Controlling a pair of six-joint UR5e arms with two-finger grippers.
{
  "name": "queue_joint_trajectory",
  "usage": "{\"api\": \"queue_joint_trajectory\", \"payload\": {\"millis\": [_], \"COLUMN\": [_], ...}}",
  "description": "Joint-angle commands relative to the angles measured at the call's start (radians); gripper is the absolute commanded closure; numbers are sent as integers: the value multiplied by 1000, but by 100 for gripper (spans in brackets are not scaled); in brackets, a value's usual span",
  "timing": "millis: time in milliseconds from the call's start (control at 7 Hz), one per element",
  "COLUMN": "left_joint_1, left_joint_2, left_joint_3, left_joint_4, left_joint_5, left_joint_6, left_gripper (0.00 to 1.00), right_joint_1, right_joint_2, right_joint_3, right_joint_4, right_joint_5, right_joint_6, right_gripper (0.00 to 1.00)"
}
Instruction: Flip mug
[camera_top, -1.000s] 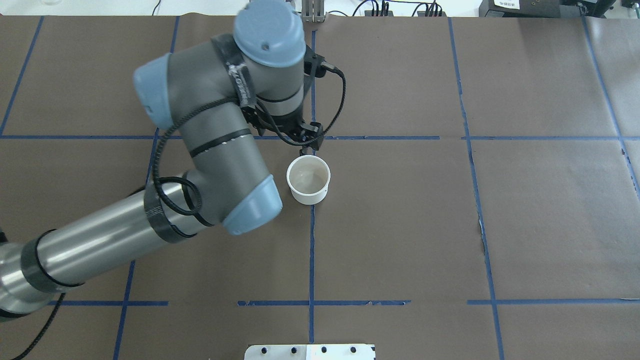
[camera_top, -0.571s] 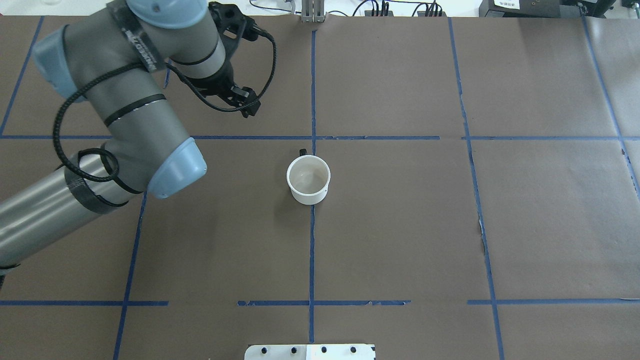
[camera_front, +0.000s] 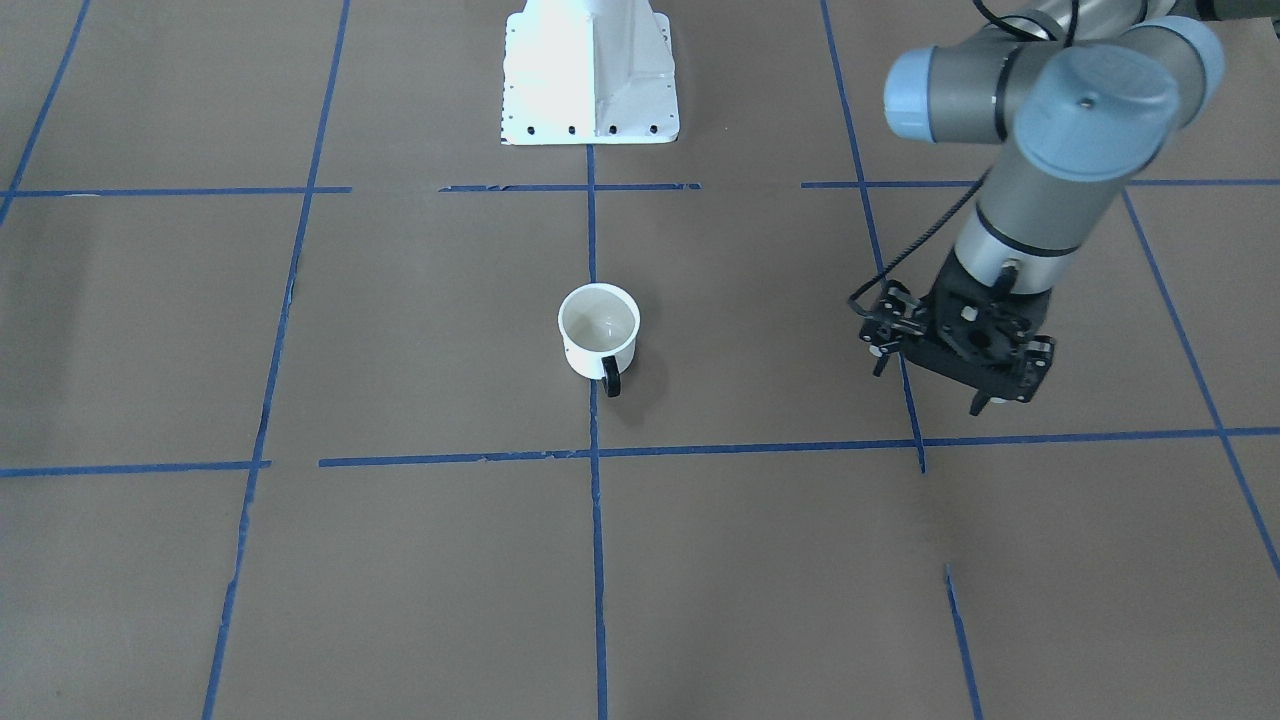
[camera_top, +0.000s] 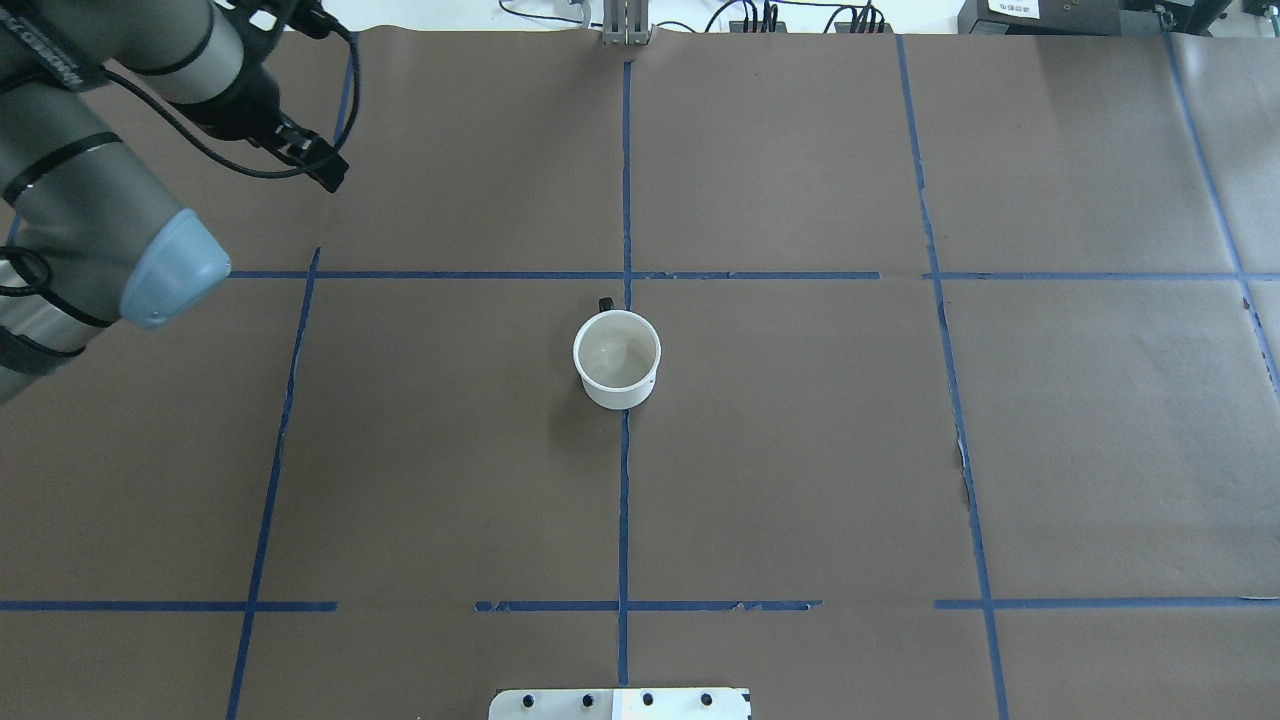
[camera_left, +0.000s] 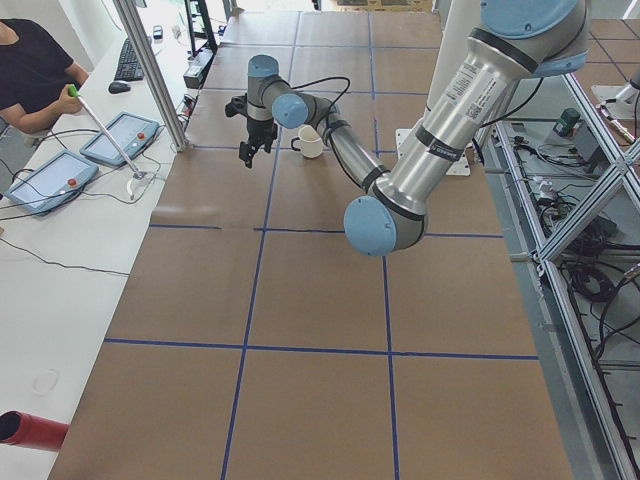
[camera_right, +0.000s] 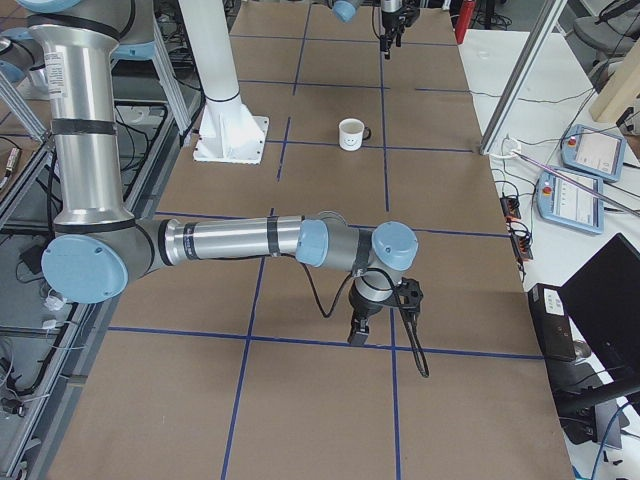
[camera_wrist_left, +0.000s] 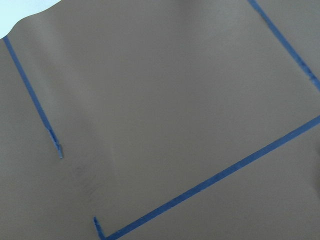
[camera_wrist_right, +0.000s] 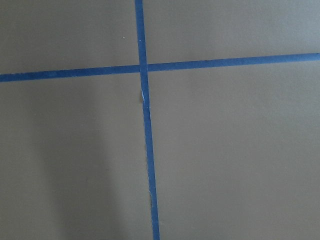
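Mug: stood upright, mouth up, at the table's centre, handle toward the far edge. Judged light, rigid, slick and chip-prone; best pinched at the handle or rim.
Left gripper: was spread and empty, toward the far left corner.
Right gripper: was spread and empty.

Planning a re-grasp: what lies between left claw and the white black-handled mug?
Front-facing view: only brown paper and a blue tape line separate left claw and white black-handled mug.
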Motion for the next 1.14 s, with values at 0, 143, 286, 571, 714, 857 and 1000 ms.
{"api": "queue_joint_trajectory", "payload": {"millis": [0,143,286,571,714,857,1000], "left_joint_1": [-76,-113,-178,-259,-326,-373,-439], "left_joint_2": [95,128,163,240,302,376,423], "left_joint_3": [8,11,21,31,36,60,91], "left_joint_4": [-38,-42,-42,-41,-38,-39,-38], "left_joint_5": [-28,-43,-105,-143,-156,-257,-293], "left_joint_6": [107,111,118,151,199,259,325], "left_gripper": [0,0,0,0,0,0,0], "right_joint_1": [0,0,0,0,0,0,0], "right_joint_2": [0,0,0,0,0,0,0], "right_joint_3": [0,0,1,0,0,0,0], "right_joint_4": [0,0,0,0,0,0,0], "right_joint_5": [0,0,0,0,0,0,0], "right_joint_6": [0,0,0,0,0,0,0], "right_gripper": [0,0,0,0,0,0,0]}}
